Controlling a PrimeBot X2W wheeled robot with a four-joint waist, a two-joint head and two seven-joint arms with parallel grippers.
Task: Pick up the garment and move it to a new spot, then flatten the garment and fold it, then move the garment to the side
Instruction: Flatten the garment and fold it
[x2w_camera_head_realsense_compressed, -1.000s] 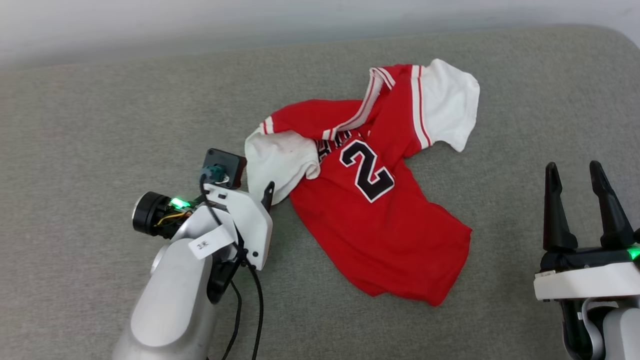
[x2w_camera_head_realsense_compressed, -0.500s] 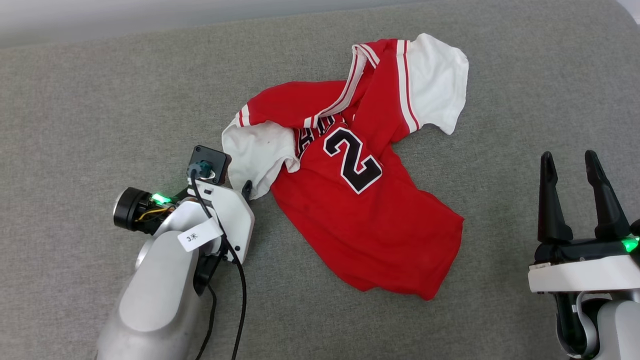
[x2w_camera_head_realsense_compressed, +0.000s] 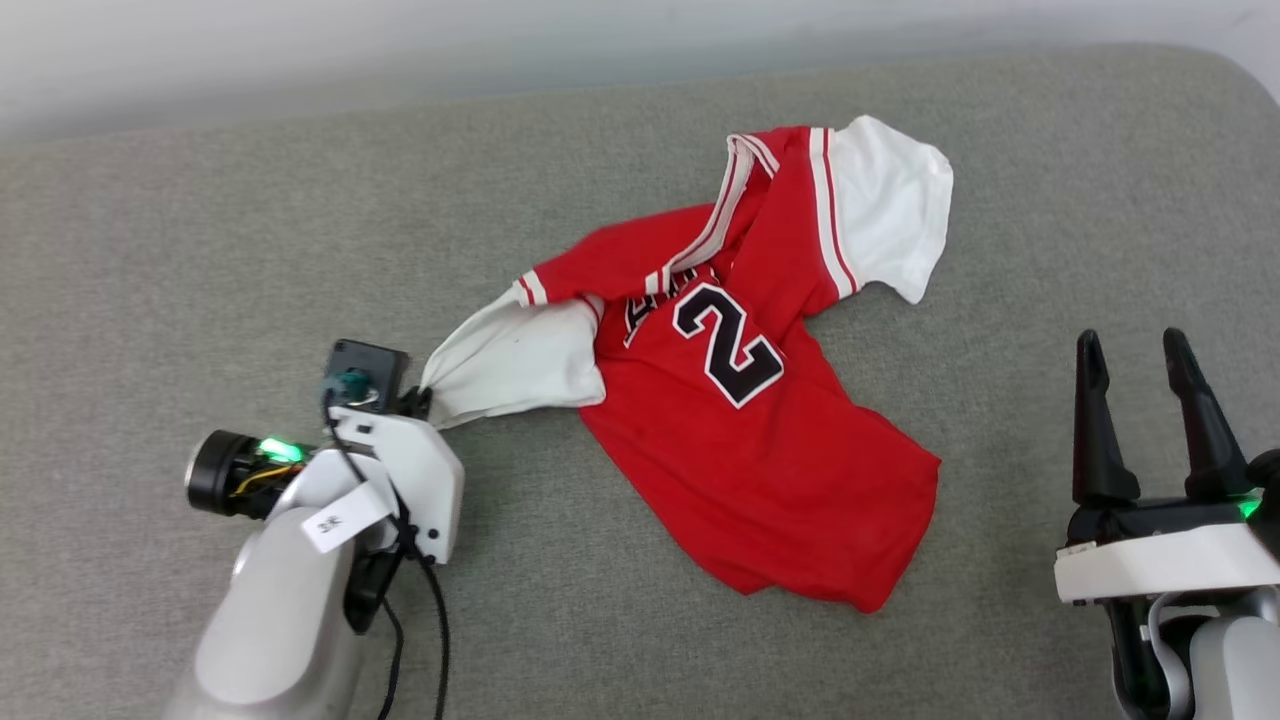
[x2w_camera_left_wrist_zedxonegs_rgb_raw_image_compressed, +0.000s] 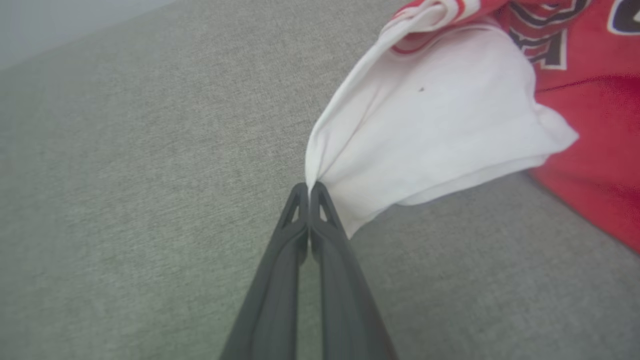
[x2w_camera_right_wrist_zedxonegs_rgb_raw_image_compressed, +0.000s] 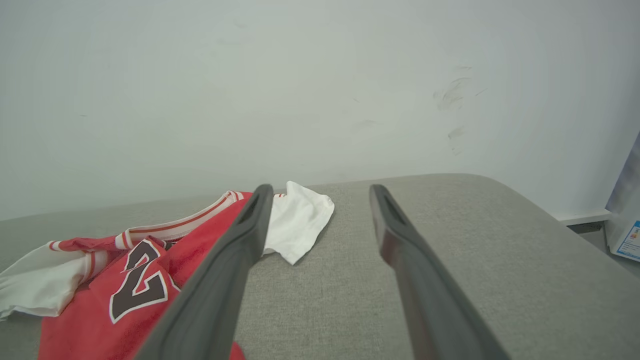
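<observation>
Your left gripper has its two dark fingers pressed tight together, no gap between the tips, and they pinch the edge of the near white sleeve of the garment. In the left wrist view you can see the cloth drawn to a narrow point right where the tips meet, then fanning out wide toward the red body. In the head view that sleeve stretches as a taut wedge from the shirt toward your left arm at the lower left. The rest of the shirt lies rumpled on the grey padded surface, around the middle of it. The black, white-edged "2" faces up, the lettering above it is half hidden under a fold (you can't read it), and the striped collar trim is turned over on itself. The other white sleeve lies spread at the far side, nearer the pale wall, and the red hem trails toward the near right. Your right gripper sits at the lower right, well apart from the hem, its fingers spread with a clear gap between them and nothing held in them.
</observation>
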